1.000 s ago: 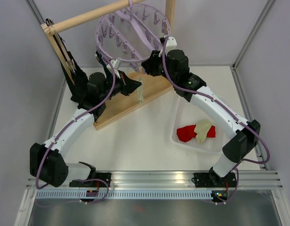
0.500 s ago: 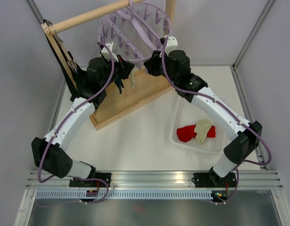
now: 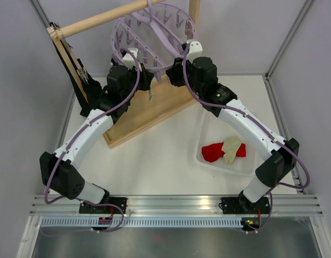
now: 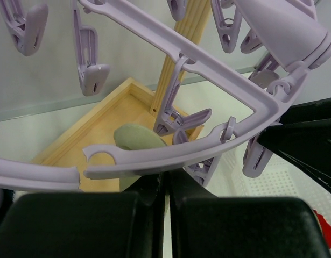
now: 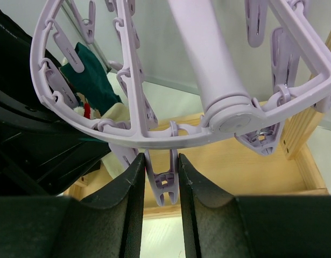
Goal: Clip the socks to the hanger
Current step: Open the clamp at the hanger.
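Both arms reach up and fwd from the near edge, elbows bent outward, wrists meeting under the lavender hanger (image 3: 152, 32), which hangs tilted from the wooden rack (image 3: 100, 19).

L gripper (image 3: 145, 86) sits just below the hanger's near-left rim. In the wrist view the L gripper (image 4: 165, 185) has its jaws closed to a thin slit, pinching a pale sock (image 4: 134, 138). The sock's free end dangles over the rack base (image 3: 152, 95). The grip point itself is hidden behind the ring.

R gripper (image 3: 169, 72) is at the near-right rim, close to the L one. In its wrist view the R gripper (image 5: 161, 158) has its jaws closed in on one dangling clip (image 5: 162, 183), both fingers touching its sides. Can't tell if the clip's mouth is sprung open.

A teal sock (image 5: 92, 75) shows behind the ring, beside the L arm, w/ a red-white bit under it. Whether it's clipped can't be made out, and it's hidden in the top view.

A red sock (image 3: 211, 152) and a cream sock (image 3: 231, 148) lie touching in a clear bin (image 3: 246, 167), well apart from the hanger.
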Controlling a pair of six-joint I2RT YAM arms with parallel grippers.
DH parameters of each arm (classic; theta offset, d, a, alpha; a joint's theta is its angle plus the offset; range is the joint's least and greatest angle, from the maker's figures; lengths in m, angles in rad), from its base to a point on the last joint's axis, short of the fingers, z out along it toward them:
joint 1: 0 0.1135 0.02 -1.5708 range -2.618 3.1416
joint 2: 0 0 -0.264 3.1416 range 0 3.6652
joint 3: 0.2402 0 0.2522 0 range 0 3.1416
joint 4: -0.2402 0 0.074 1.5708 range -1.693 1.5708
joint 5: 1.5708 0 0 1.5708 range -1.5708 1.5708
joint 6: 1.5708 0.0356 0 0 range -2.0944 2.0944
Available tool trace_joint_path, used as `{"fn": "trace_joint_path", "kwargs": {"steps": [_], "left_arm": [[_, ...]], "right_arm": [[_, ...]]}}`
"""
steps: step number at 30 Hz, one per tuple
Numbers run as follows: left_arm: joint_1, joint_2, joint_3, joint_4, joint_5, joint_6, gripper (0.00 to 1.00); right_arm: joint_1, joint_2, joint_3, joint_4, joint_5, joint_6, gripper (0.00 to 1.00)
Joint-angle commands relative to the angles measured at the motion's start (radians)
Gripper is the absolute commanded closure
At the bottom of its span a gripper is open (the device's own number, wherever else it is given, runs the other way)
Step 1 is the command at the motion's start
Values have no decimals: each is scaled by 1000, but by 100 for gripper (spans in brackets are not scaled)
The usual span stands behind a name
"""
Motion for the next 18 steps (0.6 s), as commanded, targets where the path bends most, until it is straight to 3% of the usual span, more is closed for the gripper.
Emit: {"fn": "trace_joint_path", "kwargs": {"steps": [1,18], "left_arm": [[-10,1,54,49,-61,74,98],[-14,14,103,38,-50,119,98]], "right_arm": [[3,-17,43,21,22,-34,72],[3,-6,23,107,36,-122,52]]}}
